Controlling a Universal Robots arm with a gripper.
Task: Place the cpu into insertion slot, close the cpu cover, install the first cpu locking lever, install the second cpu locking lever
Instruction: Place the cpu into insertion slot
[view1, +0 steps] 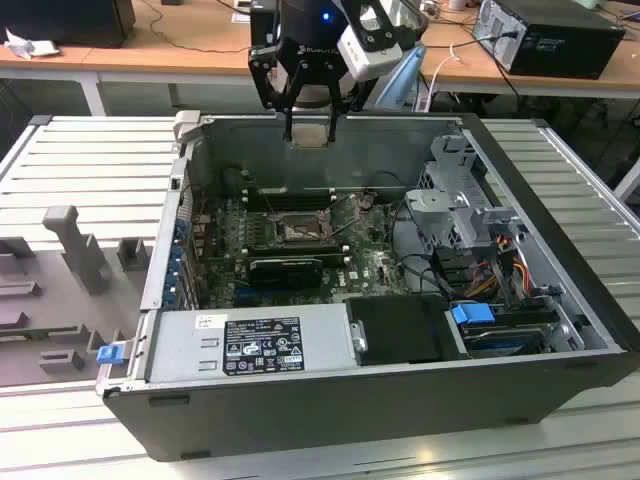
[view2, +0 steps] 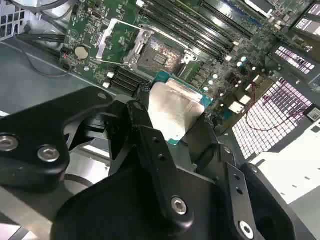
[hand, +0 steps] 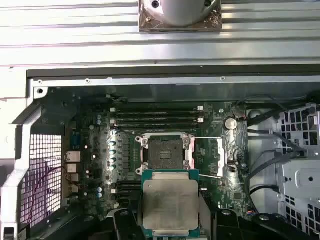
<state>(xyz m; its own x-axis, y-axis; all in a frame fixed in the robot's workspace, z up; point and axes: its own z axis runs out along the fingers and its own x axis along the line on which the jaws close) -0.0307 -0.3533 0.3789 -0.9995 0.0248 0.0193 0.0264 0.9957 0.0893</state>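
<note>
My gripper (view1: 310, 128) hangs above the motherboard in the open computer case, shut on the cpu (view1: 310, 134). Both wrist views show the cpu (view2: 176, 111) (hand: 171, 204) as a flat silvery square on a green board, pinched at two opposite edges between the black fingers (view2: 146, 125). Below it on the motherboard lies the insertion slot (hand: 164, 152) (view2: 158, 57) (view1: 298, 230), uncovered, with its pin field exposed. The cpu cover (view2: 101, 42) (hand: 220, 156) is swung open beside the slot. Thin lever rods (hand: 210, 176) stand free next to the socket.
The case walls (view1: 330, 395) surround the board. A black card (view1: 285, 270) lies just in front of the socket, with memory slots (hand: 157, 116) behind it. A power supply (view1: 250, 345), a drive cage (view1: 460, 210) and cables (view1: 500, 265) fill the exterior view's right and front. Grey fixture blocks (view1: 70, 245) stand outside the case.
</note>
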